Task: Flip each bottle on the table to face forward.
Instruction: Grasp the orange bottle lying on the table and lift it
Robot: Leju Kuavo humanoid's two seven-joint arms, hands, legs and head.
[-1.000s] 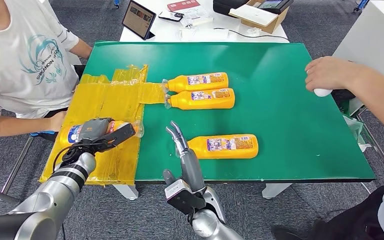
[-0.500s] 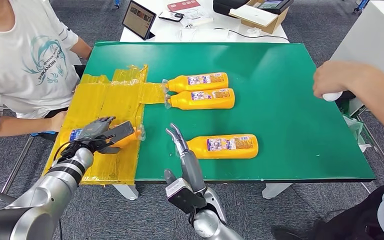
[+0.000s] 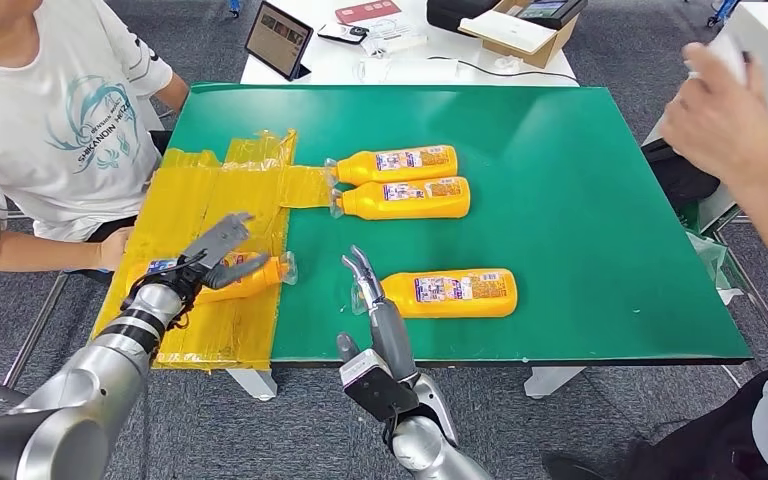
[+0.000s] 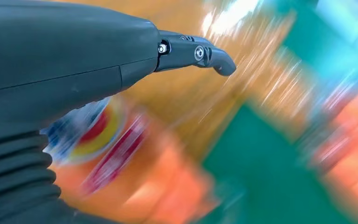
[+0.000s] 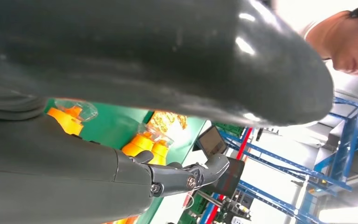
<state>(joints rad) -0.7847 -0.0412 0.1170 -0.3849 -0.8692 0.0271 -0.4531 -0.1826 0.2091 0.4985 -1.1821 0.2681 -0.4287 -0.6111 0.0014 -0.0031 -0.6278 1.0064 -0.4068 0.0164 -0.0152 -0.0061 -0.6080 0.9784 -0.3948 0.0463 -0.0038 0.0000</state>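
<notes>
Head view: high, looking forward and down over green table (image 3: 560,180). Left wrist view: close, blurred, facing yellow sheet (image 4: 191,93). Right wrist view: turned, low, across table. Shared: orange bottles (image 5: 144,142).

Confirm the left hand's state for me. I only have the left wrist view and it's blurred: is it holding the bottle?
Observer: No. In the head view the left hand has its fingers spread above the taped-area bottle, which lies on its side on the yellow tape.
Operator: Right hand?
Observer: The right hand is open, with its fingertips high above the table, clear of the near bottle on the green mat. They don't touch it.
Operator: Any other bottles?
Observer: Two. The far bottle and the middle bottle lie side by side farther back, with their caps toward the tape.
</notes>
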